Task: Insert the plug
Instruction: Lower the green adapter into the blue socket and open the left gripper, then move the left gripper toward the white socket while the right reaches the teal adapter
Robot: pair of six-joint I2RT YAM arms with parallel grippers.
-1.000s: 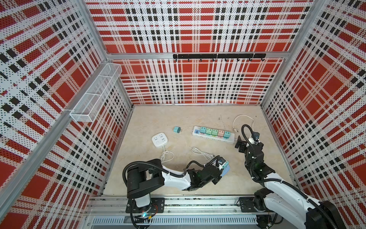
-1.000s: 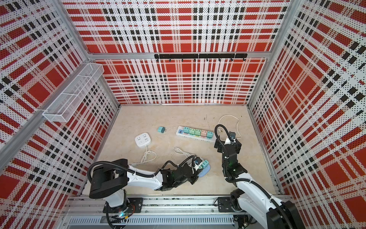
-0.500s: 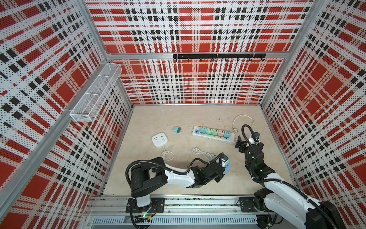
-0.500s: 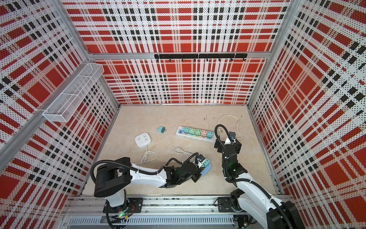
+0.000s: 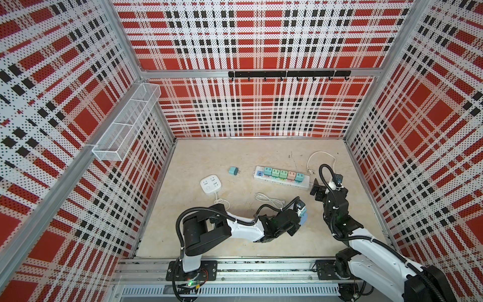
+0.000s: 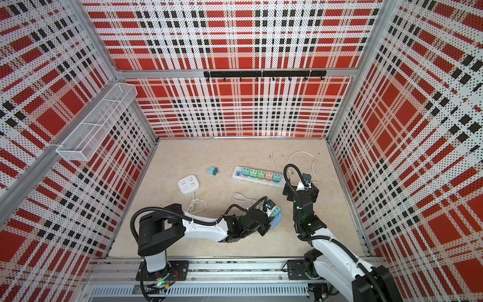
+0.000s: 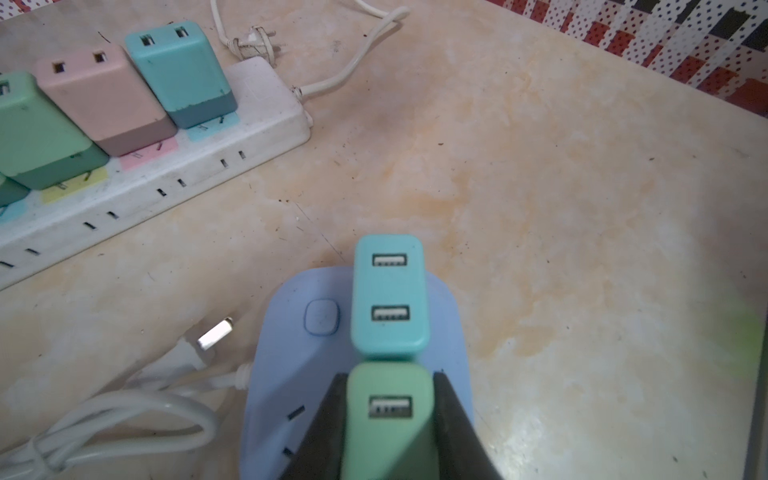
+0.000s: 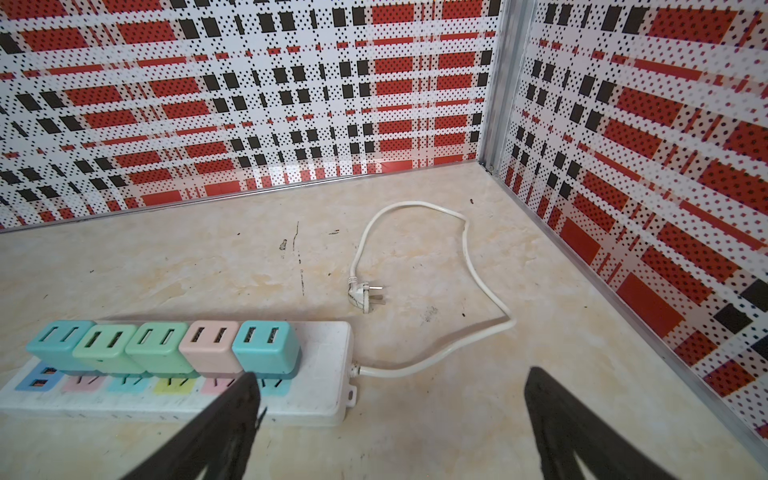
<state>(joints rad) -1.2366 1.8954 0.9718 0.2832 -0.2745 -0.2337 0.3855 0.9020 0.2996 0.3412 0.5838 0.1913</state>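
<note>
My left gripper (image 7: 390, 380) is shut on a green plug (image 7: 390, 419), its black fingers (image 7: 328, 415) pressed to both sides. The plug stands over a light blue socket block (image 7: 291, 365), right in front of a teal plug (image 7: 388, 295) seated on that block. The green plug's prongs are hidden. In both top views the left gripper (image 5: 300, 215) (image 6: 271, 213) is low over the floor near the front, with the blue block (image 6: 279, 219) under it. My right gripper (image 8: 391, 374) (image 5: 317, 189) hangs open and empty by the cable end of the white power strip (image 8: 324, 374).
The white power strip (image 5: 303, 184) carries several coloured plugs; its cord (image 8: 469, 257) loops behind. A loose teal plug (image 5: 234, 171) and a white square socket (image 5: 211, 184) lie to the left. White cables (image 5: 269, 197) lie near the left gripper. A wire basket (image 5: 125, 125) hangs on the left wall.
My left gripper, still holding the green plug, has edged slightly right and away from the front edge, and its arm has swung along. The right arm has not moved.
</note>
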